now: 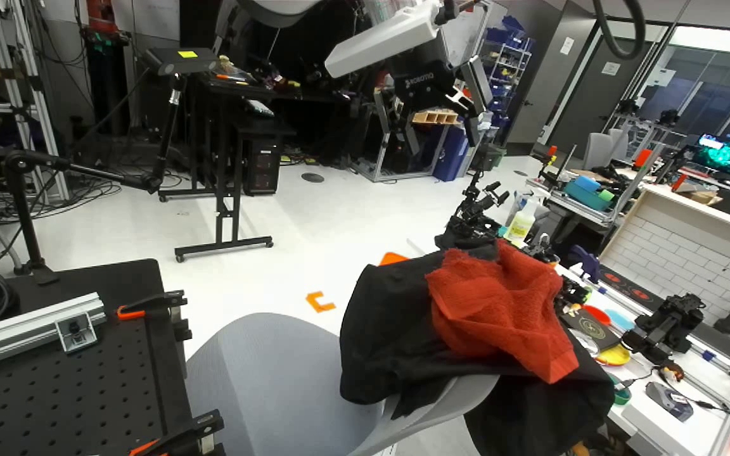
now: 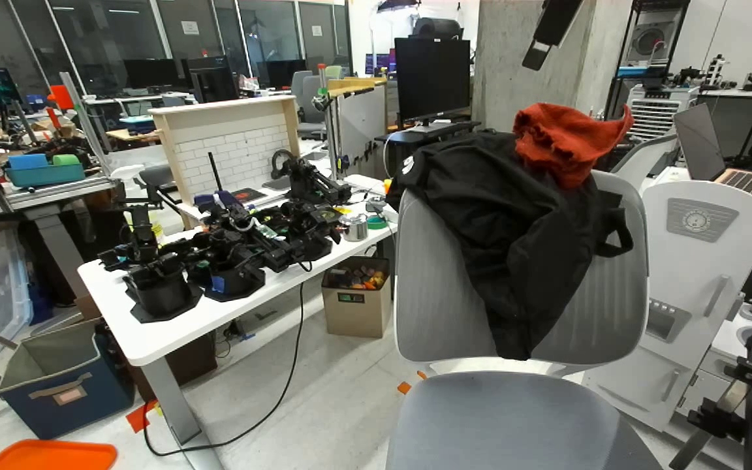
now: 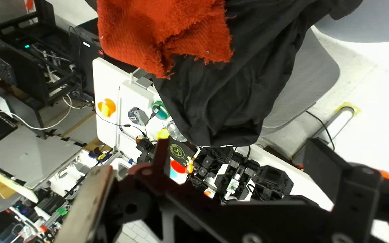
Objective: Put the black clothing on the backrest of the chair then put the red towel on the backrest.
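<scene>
The black clothing (image 1: 390,335) hangs over the backrest of the grey chair (image 2: 428,294). In an exterior view the clothing (image 2: 513,235) drapes down the front of the backrest. The red towel (image 1: 498,304) lies crumpled on top of the clothing at the backrest's top edge, and it also shows in an exterior view (image 2: 559,147). My gripper (image 1: 443,140) is open and empty, above and apart from the towel and chair. In the wrist view the gripper's fingers (image 3: 238,148) are wide apart, with the towel (image 3: 160,30) and clothing (image 3: 228,98) beyond them.
A white table (image 2: 115,313) with several black robot arms (image 2: 232,254) stands beside the chair. A black perforated bench (image 1: 67,392) with clamps is on the chair's other side. A toy kitchen (image 2: 689,274) stands near the backrest. Bins (image 2: 356,307) are on the floor.
</scene>
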